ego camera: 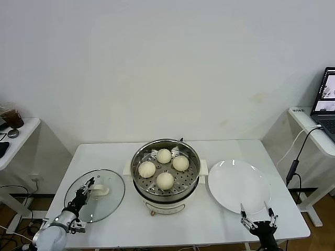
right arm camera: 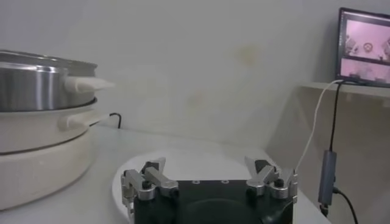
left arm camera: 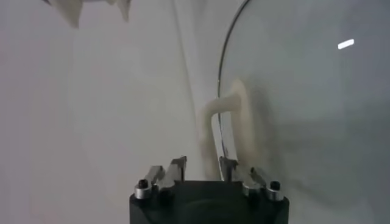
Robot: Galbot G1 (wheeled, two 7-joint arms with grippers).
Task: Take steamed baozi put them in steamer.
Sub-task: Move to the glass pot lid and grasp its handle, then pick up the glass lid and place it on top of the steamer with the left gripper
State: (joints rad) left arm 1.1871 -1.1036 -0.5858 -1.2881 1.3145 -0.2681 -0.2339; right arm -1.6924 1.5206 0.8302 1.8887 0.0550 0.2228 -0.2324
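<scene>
Several pale cream-white baozi (ego camera: 164, 156) lie on the perforated tray inside the shiny steel steamer (ego camera: 141, 157), which stands on its cream base at the table's middle. The steamer's side also shows in the right wrist view (right arm camera: 36, 85). My left gripper (ego camera: 84, 192) is closing around the lid's white handle, low over the near edge of the glass lid (ego camera: 104, 201). In the left wrist view the lid's white handle (left arm camera: 228, 119) lies between the fingers of my left gripper (left arm camera: 203, 165). My right gripper (ego camera: 256, 218) is open and empty at the front edge of the white plate (ego camera: 238, 183), and it also shows in its own wrist view (right arm camera: 207, 169).
The white plate (right arm camera: 201, 157) is bare, to the right of the steamer. The glass lid lies flat on the table at the left. A side desk with a laptop (ego camera: 325, 99) and a hanging cable (ego camera: 296, 157) stands at the right. Another small desk (ego camera: 13, 136) stands at the left.
</scene>
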